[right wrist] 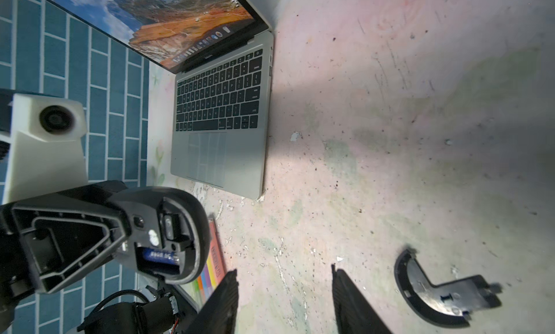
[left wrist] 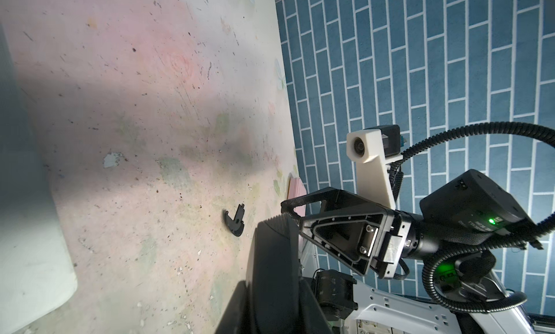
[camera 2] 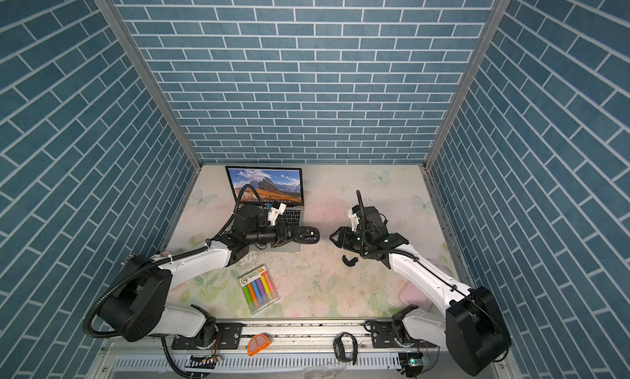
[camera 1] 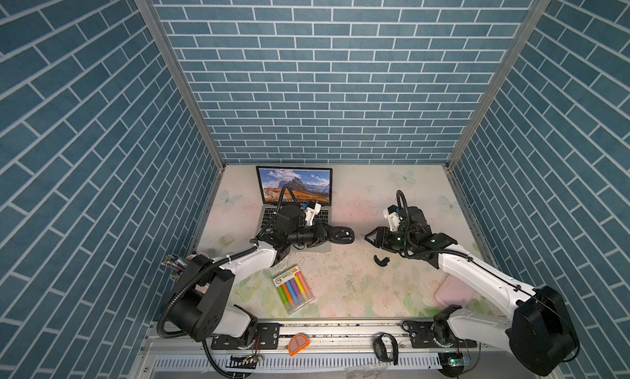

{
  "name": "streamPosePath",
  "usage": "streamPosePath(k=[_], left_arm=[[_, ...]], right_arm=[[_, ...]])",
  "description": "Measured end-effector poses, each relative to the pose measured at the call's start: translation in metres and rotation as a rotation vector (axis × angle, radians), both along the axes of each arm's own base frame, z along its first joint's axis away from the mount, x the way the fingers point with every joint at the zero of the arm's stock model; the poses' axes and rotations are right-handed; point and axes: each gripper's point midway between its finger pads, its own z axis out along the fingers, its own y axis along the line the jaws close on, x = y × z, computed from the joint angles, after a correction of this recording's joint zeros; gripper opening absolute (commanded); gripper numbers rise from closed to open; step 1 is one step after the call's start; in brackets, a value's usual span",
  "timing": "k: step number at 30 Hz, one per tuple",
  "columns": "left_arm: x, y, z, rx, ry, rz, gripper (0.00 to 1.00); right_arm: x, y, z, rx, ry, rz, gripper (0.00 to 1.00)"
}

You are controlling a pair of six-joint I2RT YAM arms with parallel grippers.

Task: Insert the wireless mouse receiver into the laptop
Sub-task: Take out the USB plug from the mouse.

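Two pincers: they face one another near the front corner of the laptop, with a small gap between them.
Left pincer (camera 1: 329,233): I keep it clamped on the black oval mouse (right wrist: 192,224), underside turned toward my other arm.
Right pincer (right wrist: 283,271): the jaws stand apart and nothing is between them; it points at the mouse, near but not touching.
Cover: the curved black plastic cover piece (right wrist: 420,290) lies on the worn floral table (right wrist: 390,137), just beside my right pincer.
Compartment: it is open, and a blue battery (right wrist: 159,255) shows inside.
Receiver: the tiny dark stub-like wireless mouse receiver (right wrist: 169,227) seems to sit in its slot in the mouse, beside the battery; it is small, so I am not fully sure.
Laptop: the slim silver-grey laptop (right wrist: 216,167) stands open on my left, at the far side of the table; I see nothing plugged into its side edge.
Done: mouse picked up, cover taken off.
Left to do: pinch the receiver out, carry it to a port on the laptop, push it in. I judge the main part is not yet begun.
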Motion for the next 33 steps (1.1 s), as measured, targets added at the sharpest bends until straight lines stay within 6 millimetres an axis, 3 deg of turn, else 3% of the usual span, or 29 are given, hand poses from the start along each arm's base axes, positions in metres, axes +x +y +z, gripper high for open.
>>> streamPosePath(k=[4, 10, 16, 20, 28, 33], left_arm=[[-0.002, 0.003, -0.009, 0.027, 0.000, 0.003, 0.00], [-0.014, 0.011, -0.040, 0.057, 0.056, 0.032, 0.00], [-0.021, -0.001, -0.056, 0.069, 0.077, 0.020, 0.00], [-0.025, -0.009, -0.067, 0.080, 0.092, 0.009, 0.00], [-0.028, -0.015, -0.077, 0.107, 0.093, 0.018, 0.00], [-0.025, -0.014, -0.079, 0.115, 0.089, 0.038, 0.00]], right_arm=[[0.001, -0.002, -0.002, -0.012, 0.000, -0.008, 0.47], [-0.001, 0.007, 0.001, 0.019, -0.005, -0.012, 0.46], [-0.011, 0.026, 0.002, 0.037, -0.015, 0.021, 0.44], [-0.012, 0.038, -0.009, 0.037, 0.013, 0.032, 0.44], [-0.009, 0.050, -0.037, 0.027, 0.084, 0.030, 0.55], [-0.009, 0.055, -0.043, 0.041, 0.105, 0.038, 0.50]])
